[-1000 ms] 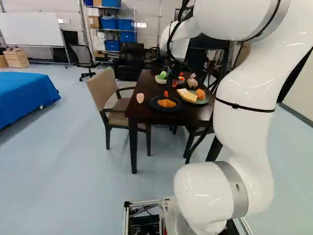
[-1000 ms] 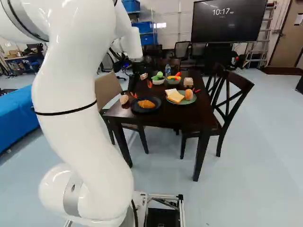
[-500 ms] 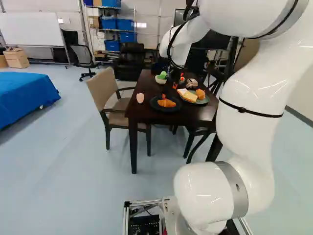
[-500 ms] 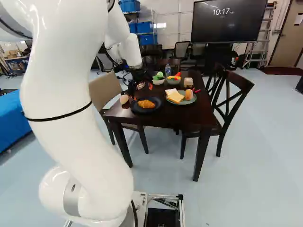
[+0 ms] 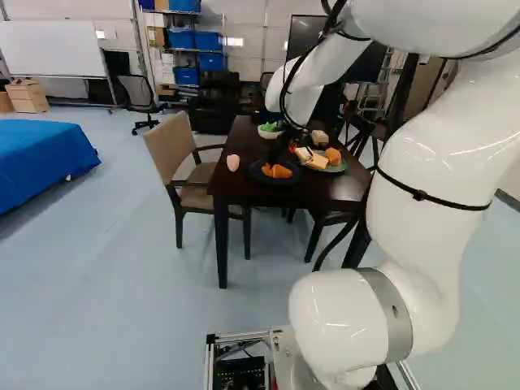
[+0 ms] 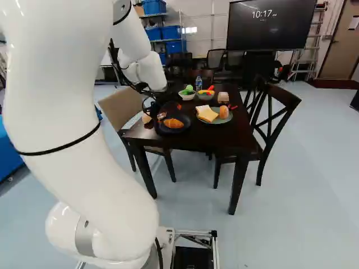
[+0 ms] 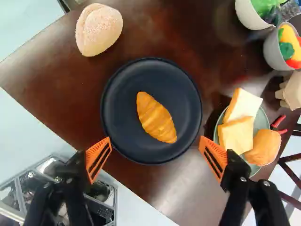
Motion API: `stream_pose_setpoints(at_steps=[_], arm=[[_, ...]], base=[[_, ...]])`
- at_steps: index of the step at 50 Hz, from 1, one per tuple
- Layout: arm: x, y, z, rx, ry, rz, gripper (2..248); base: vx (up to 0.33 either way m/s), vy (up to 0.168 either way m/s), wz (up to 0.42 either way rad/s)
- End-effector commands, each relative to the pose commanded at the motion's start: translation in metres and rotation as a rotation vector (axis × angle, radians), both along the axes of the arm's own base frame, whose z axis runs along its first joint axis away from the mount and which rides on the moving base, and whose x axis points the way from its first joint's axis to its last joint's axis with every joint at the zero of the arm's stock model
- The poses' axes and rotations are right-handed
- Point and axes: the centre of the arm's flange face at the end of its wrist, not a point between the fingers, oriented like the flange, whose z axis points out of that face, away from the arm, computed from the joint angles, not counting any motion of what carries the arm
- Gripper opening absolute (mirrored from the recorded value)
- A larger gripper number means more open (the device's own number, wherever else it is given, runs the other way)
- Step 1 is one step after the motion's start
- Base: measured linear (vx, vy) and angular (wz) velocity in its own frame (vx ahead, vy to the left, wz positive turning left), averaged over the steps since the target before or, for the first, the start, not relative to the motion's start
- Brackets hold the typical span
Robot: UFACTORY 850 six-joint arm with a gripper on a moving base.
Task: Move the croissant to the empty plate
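Our gripper [image 6: 170,111]: fingers wide apart | we have one croissant [image 7: 156,117] on black plate [image 7: 174,89] | one pale roll [image 7: 99,29], near | one green plate [image 7: 262,120], bearing bread slices [image 7: 236,134], bun [image 7: 264,147]

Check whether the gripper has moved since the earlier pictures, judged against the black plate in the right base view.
Yes. The gripper has come in toward the black plate: it hung beyond the plate at first and now overlaps its far side.
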Motion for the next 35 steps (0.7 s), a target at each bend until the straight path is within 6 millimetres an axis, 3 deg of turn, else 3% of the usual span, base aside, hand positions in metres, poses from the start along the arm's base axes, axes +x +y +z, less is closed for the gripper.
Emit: stream_pose_setpoints(at_steps=[35], arm=[[-0.082, 0.005, -0.056, 0.168, -0.291, -0.205, 247]], base=[[0.0, 0.0, 0.0]])
